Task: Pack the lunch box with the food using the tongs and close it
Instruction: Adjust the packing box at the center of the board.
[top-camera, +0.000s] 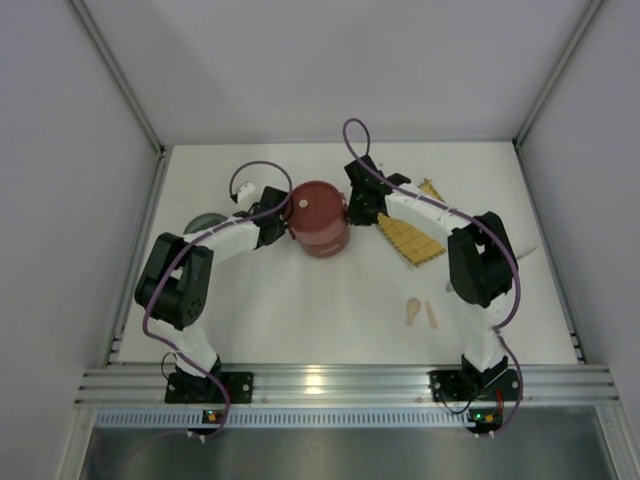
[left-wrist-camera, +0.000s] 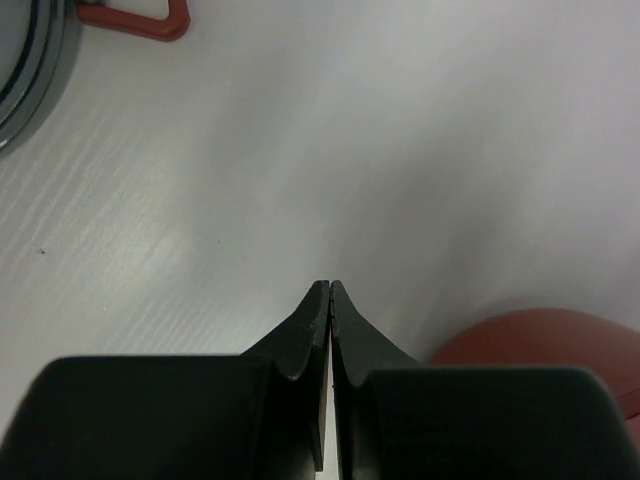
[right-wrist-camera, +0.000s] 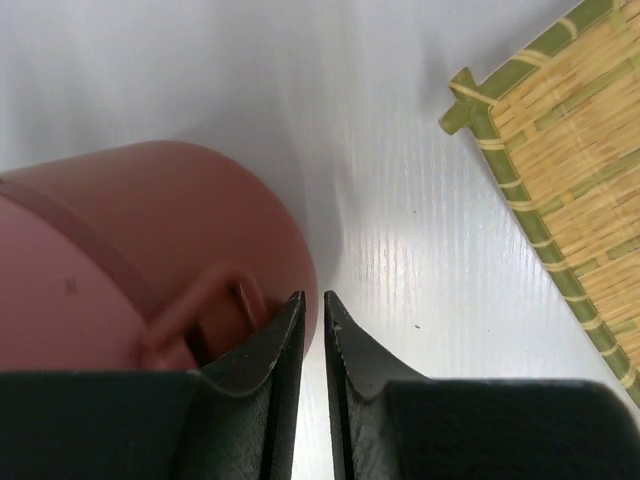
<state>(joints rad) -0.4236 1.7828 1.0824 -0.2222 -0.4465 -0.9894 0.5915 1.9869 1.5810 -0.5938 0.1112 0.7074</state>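
Note:
The dark-red lunch box (top-camera: 318, 218) stands as a closed cylinder with its lid on, at the middle of the table. My left gripper (top-camera: 275, 225) is against its left side. In the left wrist view that gripper (left-wrist-camera: 330, 284) is shut with nothing in it, and the lunch box (left-wrist-camera: 540, 335) lies at lower right. My right gripper (top-camera: 352, 208) is at the box's right side. In the right wrist view it (right-wrist-camera: 312, 295) stands open by a narrow gap, holding nothing, just right of the box's small side handle (right-wrist-camera: 200, 300). The food is out of view, and the tongs are partly hidden behind my right arm.
A yellow woven mat (top-camera: 410, 235) lies right of the box, its corner in the right wrist view (right-wrist-camera: 560, 150). Two small beige sticks (top-camera: 420, 312) lie nearer the front. A grey round rimmed piece (top-camera: 200, 222) with a red handle (left-wrist-camera: 135, 18) sits at the left.

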